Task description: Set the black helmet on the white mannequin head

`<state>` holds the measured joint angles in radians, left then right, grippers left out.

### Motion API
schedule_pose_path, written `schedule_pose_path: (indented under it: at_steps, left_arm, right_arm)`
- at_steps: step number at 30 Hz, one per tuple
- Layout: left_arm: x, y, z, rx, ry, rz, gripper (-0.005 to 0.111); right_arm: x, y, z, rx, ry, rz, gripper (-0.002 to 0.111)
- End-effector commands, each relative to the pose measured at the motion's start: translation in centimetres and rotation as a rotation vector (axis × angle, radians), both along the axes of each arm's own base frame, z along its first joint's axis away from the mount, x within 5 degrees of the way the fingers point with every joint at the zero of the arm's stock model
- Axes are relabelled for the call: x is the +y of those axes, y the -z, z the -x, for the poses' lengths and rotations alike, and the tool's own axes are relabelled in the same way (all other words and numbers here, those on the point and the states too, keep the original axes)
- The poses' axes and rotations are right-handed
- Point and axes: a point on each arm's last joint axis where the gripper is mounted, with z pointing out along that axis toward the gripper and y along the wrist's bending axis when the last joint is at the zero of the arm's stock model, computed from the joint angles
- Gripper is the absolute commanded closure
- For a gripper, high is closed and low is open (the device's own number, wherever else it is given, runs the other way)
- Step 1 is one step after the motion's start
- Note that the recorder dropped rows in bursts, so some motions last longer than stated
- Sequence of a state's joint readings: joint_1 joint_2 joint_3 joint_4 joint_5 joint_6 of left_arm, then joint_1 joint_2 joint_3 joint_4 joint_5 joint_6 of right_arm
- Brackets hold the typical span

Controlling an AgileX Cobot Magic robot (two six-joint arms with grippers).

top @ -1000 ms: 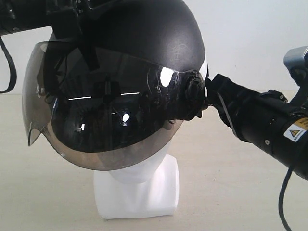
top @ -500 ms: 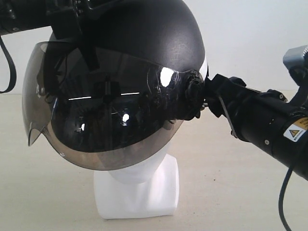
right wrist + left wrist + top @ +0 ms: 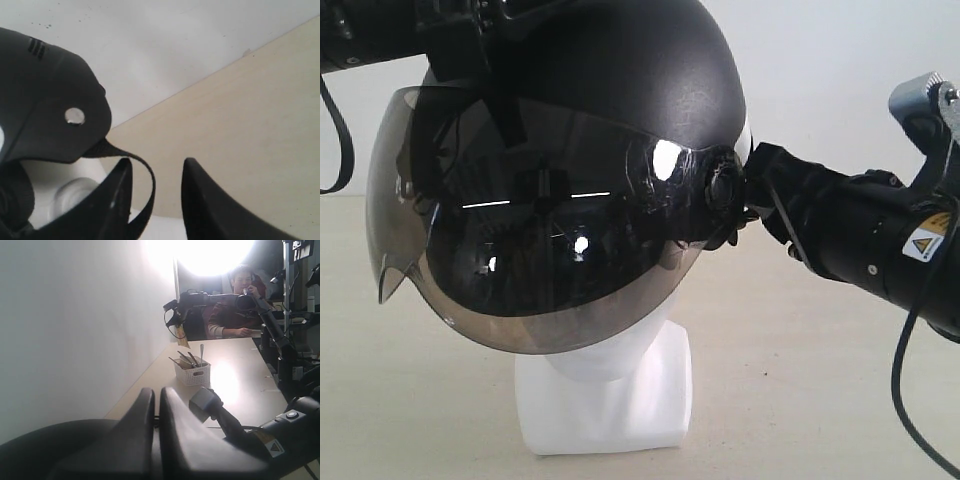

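The black helmet sits over the white mannequin head, its smoky visor hanging in front of the face; only chin, neck and base show. My left gripper holds the helmet's top at the upper left; in the left wrist view its fingers stand nearly together over the black shell. My right gripper is at the helmet's side pivot knob. In the right wrist view it is open, a black strap looping between the fingers beside the helmet's side flap and the white head.
The beige table carries the head's base against a white wall. Farther along the table a white basket holds utensils, and a seated person and another arm rig are beyond it. My right arm crosses the left wrist view.
The right arm's wrist has risen and tilted, and its gripper has shifted a little closer to the pivot knob. Helmet, head and left arm have not visibly moved.
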<state>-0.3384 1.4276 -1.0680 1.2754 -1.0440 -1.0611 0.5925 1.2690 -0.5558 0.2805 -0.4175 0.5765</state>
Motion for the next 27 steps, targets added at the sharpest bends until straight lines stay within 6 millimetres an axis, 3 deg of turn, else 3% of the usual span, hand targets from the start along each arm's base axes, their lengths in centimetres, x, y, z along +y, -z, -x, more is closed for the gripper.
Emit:
schedule_pose_path:
  at_steps: [1,4,9,16,19,24,27]
  left_arm:
    - [-0.4,1.9,-0.6,0.057,-0.029,-0.094,0.102]
    - [-0.4,1.9,-0.6,0.067,-0.029,-0.091,0.102]
    - [-0.4,2.0,-0.5,0.067,-0.018,-0.102,0.102]
    - [-0.5,2.0,-0.3,0.072,0.004,-0.099,0.102]
    - [-1.3,2.0,0.2,0.072,0.031,-0.108,0.102]
    - [-2.7,2.5,1.0,0.092,0.049,-0.155,0.102]
    - [-2.7,2.6,1.0,0.125,0.054,-0.159,0.102]
  right_arm:
    - [0.0,0.0,0.0,0.002,-0.012,0.027,0.081]
    - [0.0,0.1,0.0,-0.005,-0.023,0.064,0.107]
    - [-0.3,0.1,-0.2,-0.017,-0.012,0.088,0.108]
    - [-2.3,0.3,-1.2,0.013,0.073,0.091,0.108]
    - [-2.2,0.6,-1.4,0.004,0.064,0.131,0.108]
    - [-1.1,3.6,-3.5,0.08,0.051,0.195,0.108]
    - [-0.4,3.0,-4.7,0.055,0.038,0.2,0.108]
